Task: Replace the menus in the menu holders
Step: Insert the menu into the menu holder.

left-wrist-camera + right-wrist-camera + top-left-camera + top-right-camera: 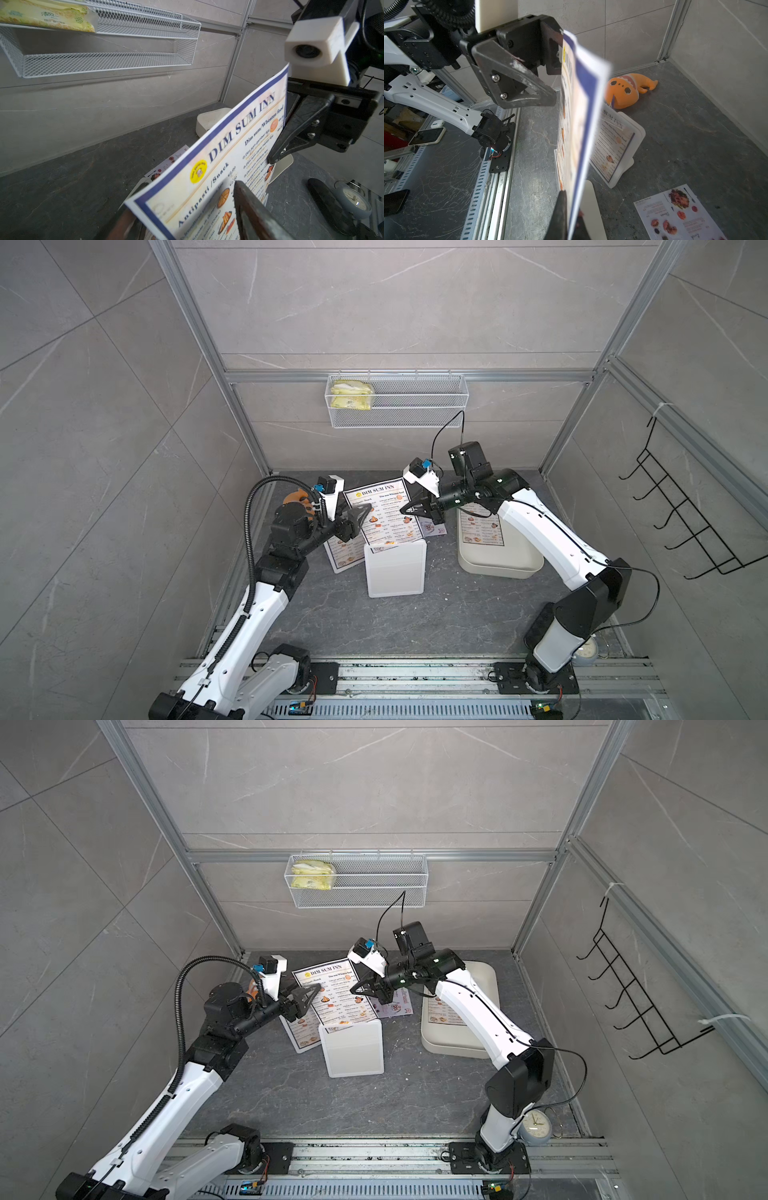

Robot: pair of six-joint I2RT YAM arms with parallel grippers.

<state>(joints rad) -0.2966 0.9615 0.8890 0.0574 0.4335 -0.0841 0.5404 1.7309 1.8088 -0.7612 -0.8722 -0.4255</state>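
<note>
Right gripper (403,510) pinched menu (384,512) at right edge; menu upright mid-table, lower edge at holder (397,572) top. Left gripper (367,510) jaws apart, straddling left edge. Risk: one-sided hold could let menu twist, miss holder.

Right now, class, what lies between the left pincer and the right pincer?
The DIM SUM INN menu: the right pincer pinches one edge, while the left pincer has its open jaws straddling the other. Both top views show it.

Orange plush toy (627,91), clock (536,1125), wire basket (415,406) holding yellow packet (351,396).
</note>
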